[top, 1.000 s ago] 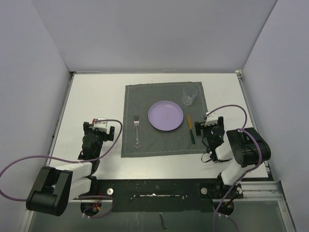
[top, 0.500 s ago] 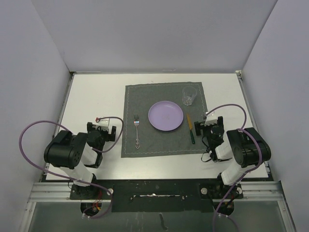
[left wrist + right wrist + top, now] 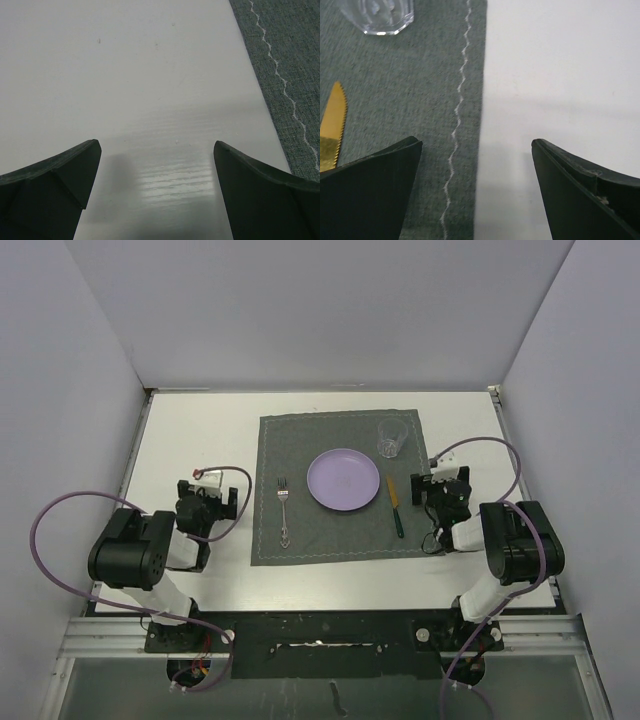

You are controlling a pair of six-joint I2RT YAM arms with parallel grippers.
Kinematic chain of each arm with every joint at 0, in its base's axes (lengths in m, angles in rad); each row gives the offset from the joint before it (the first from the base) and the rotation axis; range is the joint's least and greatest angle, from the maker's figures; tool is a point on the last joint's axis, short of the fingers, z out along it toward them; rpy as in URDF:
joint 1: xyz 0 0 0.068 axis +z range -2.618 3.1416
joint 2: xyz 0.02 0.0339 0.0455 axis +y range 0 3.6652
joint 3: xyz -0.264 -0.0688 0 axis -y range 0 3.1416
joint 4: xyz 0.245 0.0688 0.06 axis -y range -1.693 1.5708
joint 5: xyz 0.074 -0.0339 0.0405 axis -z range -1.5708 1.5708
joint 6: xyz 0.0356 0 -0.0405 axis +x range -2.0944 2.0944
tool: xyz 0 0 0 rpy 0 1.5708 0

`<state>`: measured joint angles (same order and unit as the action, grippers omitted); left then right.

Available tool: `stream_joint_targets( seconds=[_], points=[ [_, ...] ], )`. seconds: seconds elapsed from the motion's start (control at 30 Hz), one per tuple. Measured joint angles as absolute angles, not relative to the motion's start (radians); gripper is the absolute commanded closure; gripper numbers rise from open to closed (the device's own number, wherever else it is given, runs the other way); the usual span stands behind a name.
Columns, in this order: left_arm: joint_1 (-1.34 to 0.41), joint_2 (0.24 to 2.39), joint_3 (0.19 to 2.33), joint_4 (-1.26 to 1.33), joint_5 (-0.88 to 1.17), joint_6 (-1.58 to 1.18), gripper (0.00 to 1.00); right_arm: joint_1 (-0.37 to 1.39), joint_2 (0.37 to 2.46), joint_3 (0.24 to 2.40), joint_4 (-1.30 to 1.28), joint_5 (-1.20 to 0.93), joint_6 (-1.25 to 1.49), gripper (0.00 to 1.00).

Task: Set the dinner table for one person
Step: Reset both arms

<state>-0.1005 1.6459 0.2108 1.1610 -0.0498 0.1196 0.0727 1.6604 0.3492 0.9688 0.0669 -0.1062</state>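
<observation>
Dinner table point(image 3: 150, 75) under left fingers point(image 3: 45, 190), right fingers point(image 3: 580, 190), both wide apart, empty, apparently hovering

Left arm point(image 3: 128, 552) and right arm point(image 3: 520, 545) are black and white, with purple cables point(image 3: 34, 535) and dark wedge-shaped fingers point(image 3: 50, 185).

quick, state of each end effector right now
left end effector: open, holding nothing
right end effector: open, holding nothing

From my station I count one white table point(image 3: 200, 430), one grey placemat point(image 3: 340, 540), one purple plate point(image 3: 343, 479), one silver fork point(image 3: 284, 512), one knife point(image 3: 395, 505) with a gold blade and green handle, one clear glass point(image 3: 390, 438), and two grippers: a left gripper point(image 3: 156, 147) and a right gripper point(image 3: 476, 142).
</observation>
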Motion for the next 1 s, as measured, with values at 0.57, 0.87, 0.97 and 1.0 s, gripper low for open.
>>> stream_joint_targets(
  seconds=[0.57,0.87,0.97,1.0],
  points=[
    [-0.055,1.645,0.297,1.001,-0.051,0.058,0.02,0.040,1.660,0.377,0.873,0.008,-0.069,0.02],
    [-0.055,1.645,0.297,0.989,-0.056,0.056,0.02,0.040,1.660,0.377,0.873,0.007,-0.069,0.02],
    [-0.054,1.646,0.301,0.980,-0.053,0.053,0.02,0.040,1.660,0.377,0.873,0.007,-0.069,0.02],
    [-0.052,1.646,0.305,0.973,-0.049,0.051,0.02,0.040,1.660,0.377,0.873,0.007,-0.069,0.02]
  ],
)
